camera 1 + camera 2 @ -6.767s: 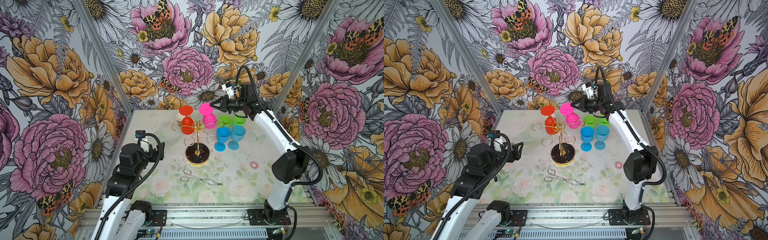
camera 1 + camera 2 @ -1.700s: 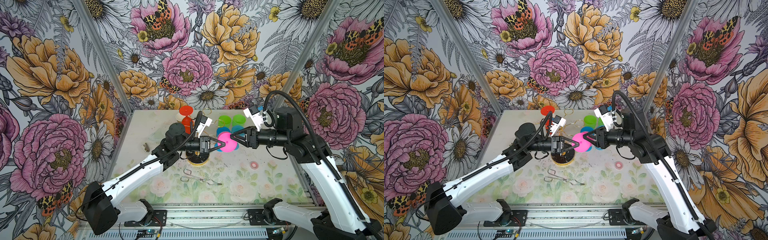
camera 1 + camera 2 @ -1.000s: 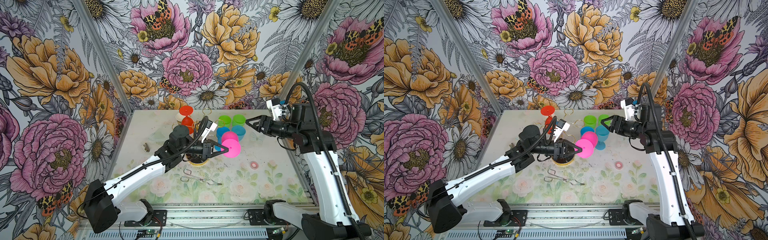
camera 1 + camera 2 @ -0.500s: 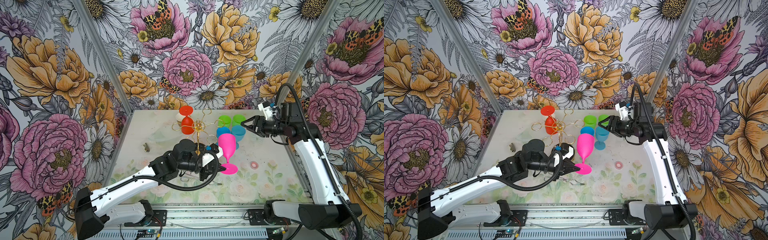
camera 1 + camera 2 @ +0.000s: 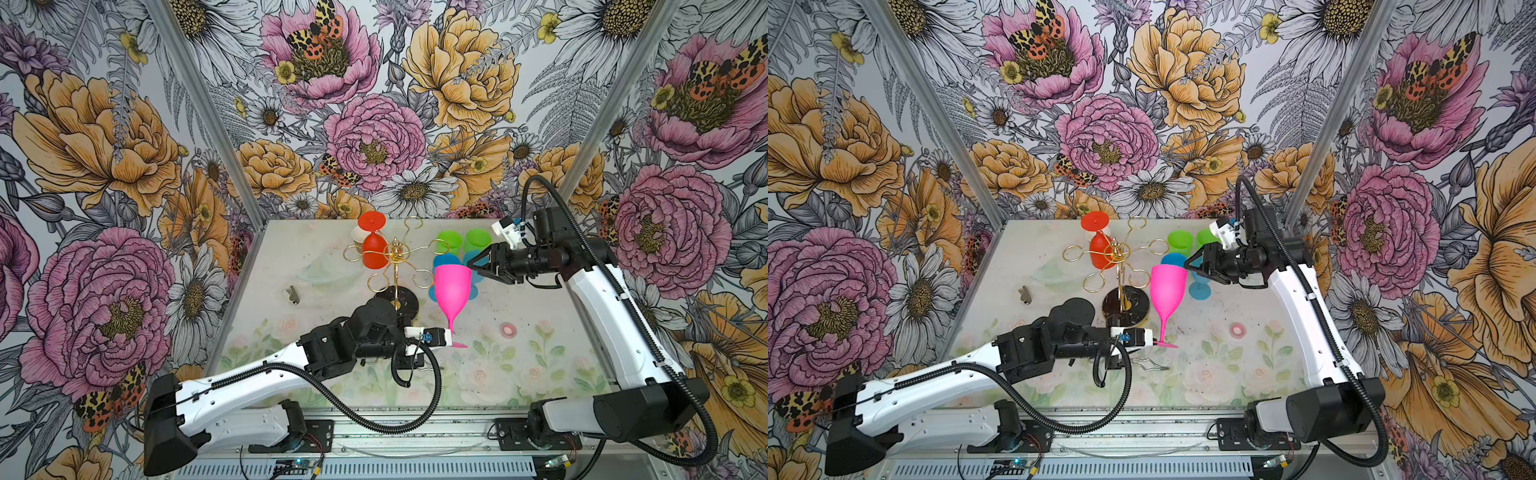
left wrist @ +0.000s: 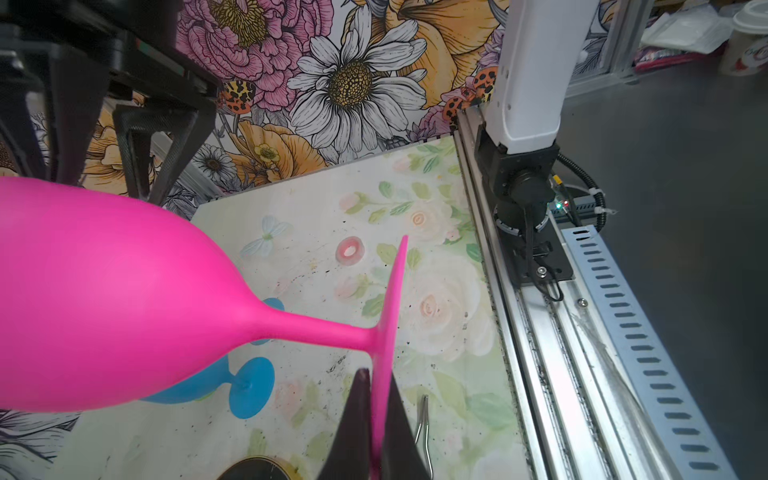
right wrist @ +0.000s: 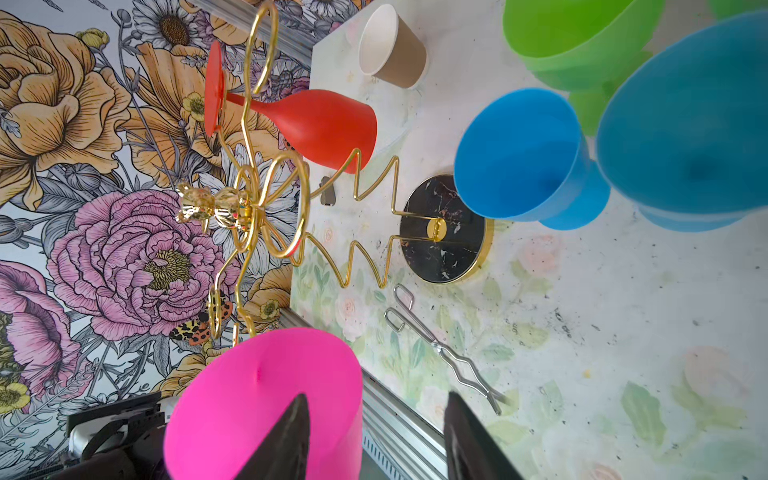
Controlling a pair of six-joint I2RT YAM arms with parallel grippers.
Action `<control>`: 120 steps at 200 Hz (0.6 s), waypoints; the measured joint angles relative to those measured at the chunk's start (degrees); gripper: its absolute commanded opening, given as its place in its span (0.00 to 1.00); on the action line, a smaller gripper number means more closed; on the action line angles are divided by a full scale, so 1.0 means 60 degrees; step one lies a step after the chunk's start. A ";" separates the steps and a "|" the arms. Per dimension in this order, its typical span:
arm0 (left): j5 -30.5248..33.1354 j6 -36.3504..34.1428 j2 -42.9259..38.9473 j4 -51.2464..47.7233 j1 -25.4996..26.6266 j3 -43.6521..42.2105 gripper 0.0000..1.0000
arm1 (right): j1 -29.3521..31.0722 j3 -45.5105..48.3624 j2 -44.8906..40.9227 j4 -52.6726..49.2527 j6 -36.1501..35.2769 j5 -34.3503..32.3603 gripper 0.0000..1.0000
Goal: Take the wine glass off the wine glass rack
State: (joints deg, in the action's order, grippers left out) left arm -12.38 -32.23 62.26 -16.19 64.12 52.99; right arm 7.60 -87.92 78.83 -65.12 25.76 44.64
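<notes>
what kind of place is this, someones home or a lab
Probably a robot test cell, not a home: floral wall panels box in a small table, a left arm and right arm mount on an aluminium rail, and the gold rack and pink wine glass look like props.

Pink wine glass [image 5: 452, 286] upright beside gold wire rack [image 5: 397, 251] (clear of its loops).

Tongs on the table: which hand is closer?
Left. The left hand, shut on the foot of the pink glass, is right by the tongs; the right hand is farther back, at that glass's rim.
</notes>
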 measured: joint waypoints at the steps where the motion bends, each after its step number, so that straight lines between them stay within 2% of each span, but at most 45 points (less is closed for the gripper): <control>1: 0.0047 -0.0051 0.0000 -0.0007 0.0022 0.0000 0.00 | 0.0007 -0.0004 0.0007 -0.0007 0.0000 0.0004 0.50; 32: 0.1064 -0.1122 0.0106 -0.0084 0.0441 -0.0058 0.00 | 0.0109 -0.0204 0.0117 -0.0178 -0.0058 0.0004 0.46; 85: 0.2295 -0.2277 0.0637 -0.0131 0.0739 -0.0124 0.00 | 0.0127 -0.0280 0.0117 -0.0313 -0.0178 0.0004 0.39; 120: 0.3213 -0.3071 0.0962 -0.0124 0.0965 -0.0200 0.00 | 0.0127 -0.0277 0.0117 -0.0382 -0.0244 0.0004 0.38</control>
State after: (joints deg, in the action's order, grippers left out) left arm 6.90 -50.65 68.03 -16.93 69.91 51.79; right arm 8.36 -89.58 79.53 -67.42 24.29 44.66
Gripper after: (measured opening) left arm 0.061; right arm 0.382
